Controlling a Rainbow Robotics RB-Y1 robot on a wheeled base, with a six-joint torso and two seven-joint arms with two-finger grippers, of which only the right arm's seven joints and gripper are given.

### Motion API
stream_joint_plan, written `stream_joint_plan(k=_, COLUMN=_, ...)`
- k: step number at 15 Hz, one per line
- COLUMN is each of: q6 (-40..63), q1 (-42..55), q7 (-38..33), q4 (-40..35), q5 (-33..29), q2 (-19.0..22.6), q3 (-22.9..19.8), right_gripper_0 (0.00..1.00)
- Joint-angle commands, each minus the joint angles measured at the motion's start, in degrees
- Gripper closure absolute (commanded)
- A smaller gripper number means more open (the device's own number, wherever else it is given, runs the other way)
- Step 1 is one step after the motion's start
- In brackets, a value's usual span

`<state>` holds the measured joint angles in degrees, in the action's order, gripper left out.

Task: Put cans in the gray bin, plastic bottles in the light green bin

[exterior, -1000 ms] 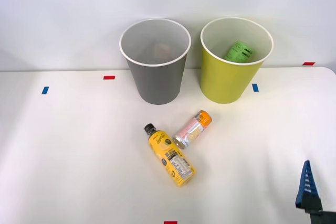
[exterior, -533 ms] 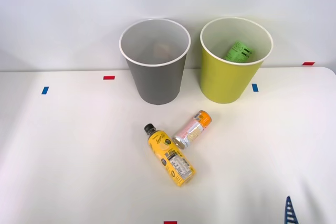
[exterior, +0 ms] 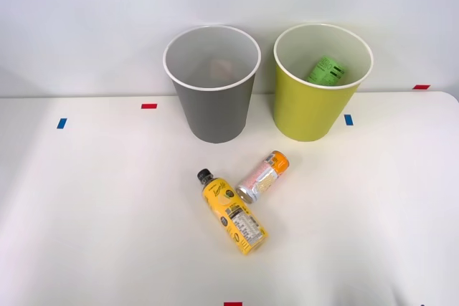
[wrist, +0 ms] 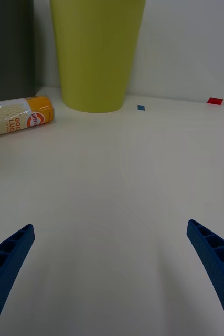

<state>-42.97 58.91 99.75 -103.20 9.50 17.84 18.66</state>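
Note:
A pale pink and silver can point(exterior: 262, 176) with an orange end lies on its side at mid table, and the wrist view shows the can point(wrist: 18, 116) too. Just left of it lies a yellow black-capped bottle point(exterior: 233, 212). Behind them stand the gray bin point(exterior: 212, 84) and the light green bin point(exterior: 320, 81), which holds a green bottle point(exterior: 326, 71). The light green bin point(wrist: 97, 50) fills the far part of the wrist view beside the gray bin point(wrist: 9, 47). My right gripper point(wrist: 112, 273) is open over bare table, well short of the can.
Small red tape marks point(exterior: 148, 106) and blue tape marks point(exterior: 348, 119) dot the white table point(exterior: 100, 206). A pale object point(exterior: 221, 69) shows dimly inside the gray bin. A plain wall rises behind the bins.
The blue finger at the front view's lower right corner has sunk down and out of that view. The can, bottles and bins have not moved.

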Motion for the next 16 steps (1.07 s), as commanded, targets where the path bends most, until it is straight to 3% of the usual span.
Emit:
stream_joint_plan(k=1, q6=-0.01, q1=-0.02, q7=0.01, q4=0.02, q5=-1.68, q2=-0.70, q3=1.47, right_gripper_0=0.00)
stream_joint_plan(k=16, q6=-0.01, q1=-0.11, q7=-0.35, q4=0.02, q5=-2.56, q2=-1.49, q3=1.29, right_gripper_0=0.00)
